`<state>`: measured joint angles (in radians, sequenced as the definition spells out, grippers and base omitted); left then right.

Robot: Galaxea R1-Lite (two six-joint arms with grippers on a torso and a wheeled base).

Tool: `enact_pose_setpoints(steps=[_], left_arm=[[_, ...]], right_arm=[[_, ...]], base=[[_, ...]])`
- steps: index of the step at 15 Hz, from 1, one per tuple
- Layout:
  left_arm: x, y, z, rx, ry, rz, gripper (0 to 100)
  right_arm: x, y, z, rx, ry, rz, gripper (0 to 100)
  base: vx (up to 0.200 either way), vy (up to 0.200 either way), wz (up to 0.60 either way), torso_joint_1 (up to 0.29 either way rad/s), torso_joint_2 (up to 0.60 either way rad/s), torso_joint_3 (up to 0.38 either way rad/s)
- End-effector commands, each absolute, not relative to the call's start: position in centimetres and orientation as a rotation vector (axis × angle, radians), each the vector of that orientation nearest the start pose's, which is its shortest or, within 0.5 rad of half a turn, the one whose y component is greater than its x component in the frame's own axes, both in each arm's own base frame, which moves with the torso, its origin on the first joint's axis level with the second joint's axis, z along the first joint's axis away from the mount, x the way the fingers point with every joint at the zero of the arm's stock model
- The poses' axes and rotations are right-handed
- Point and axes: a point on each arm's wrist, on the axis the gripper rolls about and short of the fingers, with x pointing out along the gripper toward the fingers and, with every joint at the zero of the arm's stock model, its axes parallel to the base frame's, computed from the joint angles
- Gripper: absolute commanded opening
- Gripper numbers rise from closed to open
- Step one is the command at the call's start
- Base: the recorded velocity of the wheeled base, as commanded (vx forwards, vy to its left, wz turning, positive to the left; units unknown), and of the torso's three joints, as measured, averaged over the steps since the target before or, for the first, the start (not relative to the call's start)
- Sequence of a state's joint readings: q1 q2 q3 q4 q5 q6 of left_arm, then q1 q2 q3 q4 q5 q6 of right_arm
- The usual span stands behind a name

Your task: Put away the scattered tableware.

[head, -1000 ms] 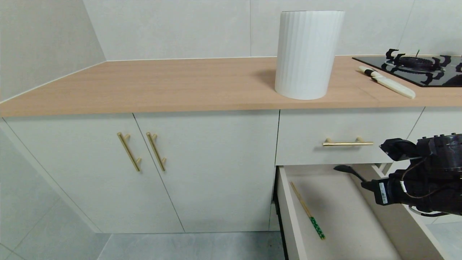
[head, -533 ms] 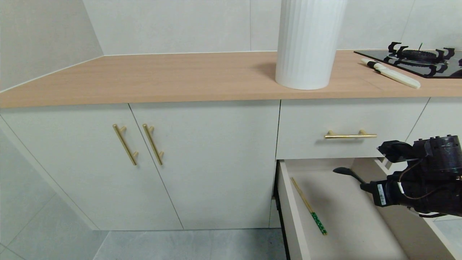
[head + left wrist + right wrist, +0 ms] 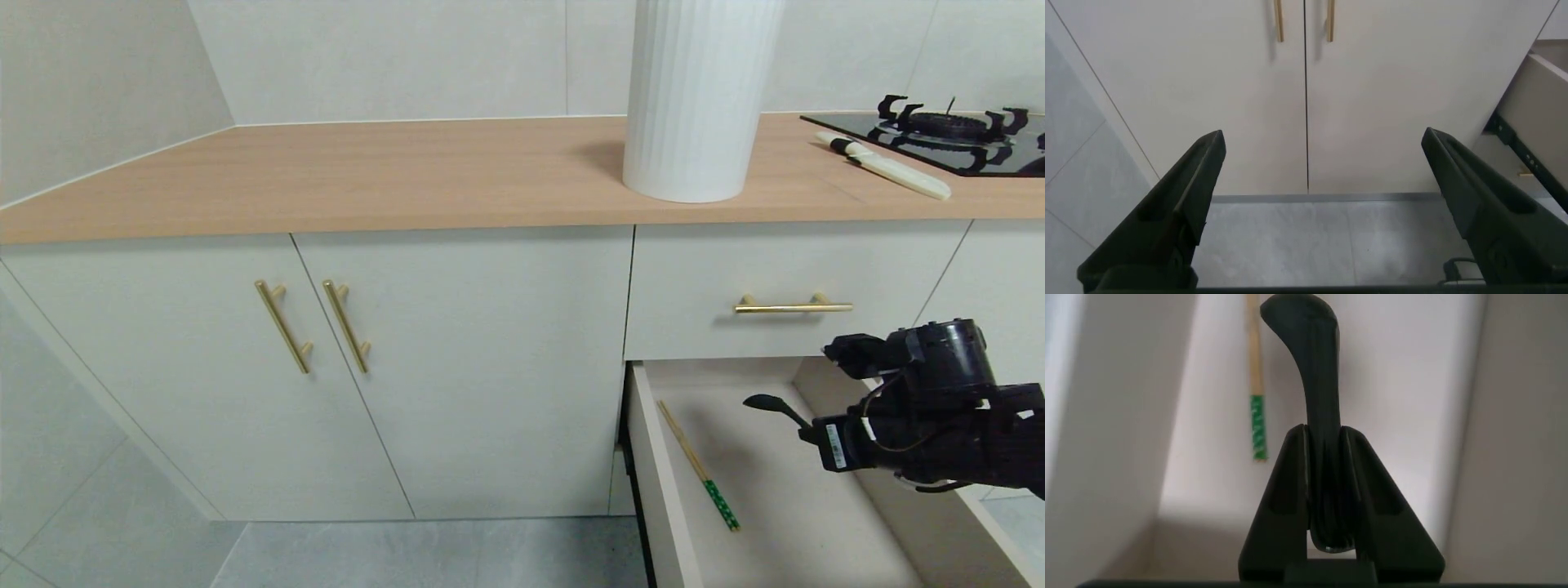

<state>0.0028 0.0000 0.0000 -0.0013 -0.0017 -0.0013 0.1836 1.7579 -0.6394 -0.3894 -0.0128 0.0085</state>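
Observation:
My right gripper (image 3: 812,429) is shut on the handle of a black spoon (image 3: 771,405), held above the open drawer (image 3: 653,457) below the counter. In the right wrist view the spoon (image 3: 1305,343) sticks out past the closed fingers (image 3: 1282,469) of the gripper (image 3: 1324,449), over the drawer's pale floor. A pair of wooden chopsticks (image 3: 698,478) with green ends lies in the drawer near its left wall, and the chopsticks (image 3: 1256,384) lie beside the spoon. My left gripper (image 3: 1323,143) is open and holds nothing, low in front of the cabinet doors (image 3: 1306,90).
On the wooden counter (image 3: 367,180) stand a tall white ribbed container (image 3: 694,98) and a cream-handled knife (image 3: 886,167) beside the black stove (image 3: 955,131). A shut drawer with a gold handle (image 3: 792,307) sits just above the open one. Grey floor lies below.
The head camera tilted slightly a second ago. Since then my right gripper has carried the spoon leftward and a little lower, further over the open drawer.

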Motion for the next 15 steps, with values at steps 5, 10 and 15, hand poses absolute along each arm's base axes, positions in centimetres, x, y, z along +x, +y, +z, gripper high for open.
enact_pose_setpoints(steps=[5, 10, 15], left_arm=[[-2.3, 0.0, 7.6, -0.002, 0.000, 0.002, 100], [-2.3, 0.0, 7.6, -0.002, 0.000, 0.002, 100], [-2.3, 0.0, 7.6, -0.002, 0.000, 0.002, 100]], right_arm=[[30.3, 5.5, 3.3, -0.089, 0.870, 0.094, 0], [31.9, 5.5, -0.4, -0.098, 0.841, 0.043, 0], [31.9, 5.6, -2.2, -0.106, 0.877, 0.043, 0]], base=[[0.000, 0.000, 0.00, 0.000, 0.00, 0.000], [0.000, 0.000, 0.00, 0.000, 0.00, 0.000], [0.000, 0.000, 0.00, 0.000, 0.00, 0.000]])
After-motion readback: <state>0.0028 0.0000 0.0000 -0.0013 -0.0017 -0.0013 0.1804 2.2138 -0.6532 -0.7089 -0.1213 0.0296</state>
